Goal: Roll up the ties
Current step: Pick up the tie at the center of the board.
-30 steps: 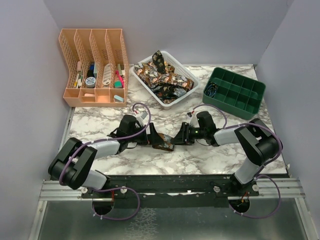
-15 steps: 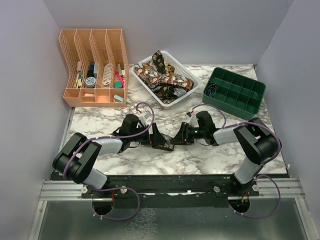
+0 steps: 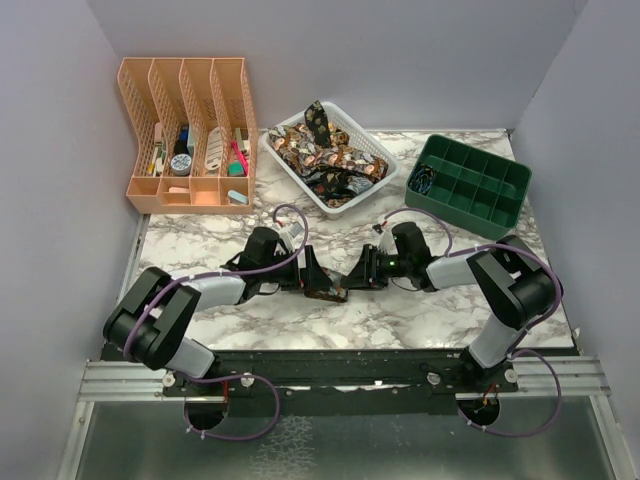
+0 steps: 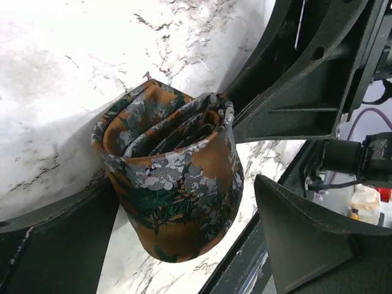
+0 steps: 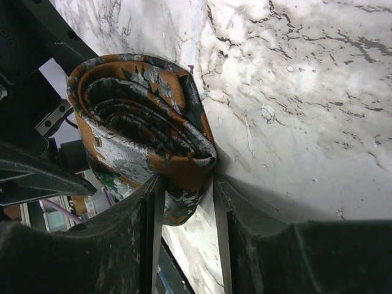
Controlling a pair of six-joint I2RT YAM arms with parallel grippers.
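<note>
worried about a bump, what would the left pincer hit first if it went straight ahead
The rolled tie, sitting between its open fingers; just beyond, the right pincer clamping it, though depth is unclear.

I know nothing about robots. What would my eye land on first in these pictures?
Most striking is the rolled tie, a tight orange-and-green patterned coil at the middle of the marble table. The right hand pinches it, and the left hand stands open around it. Behind, a white basket holds a heap of patterned ties, with a peach organiser far left and a green compartment tray far right.
</note>
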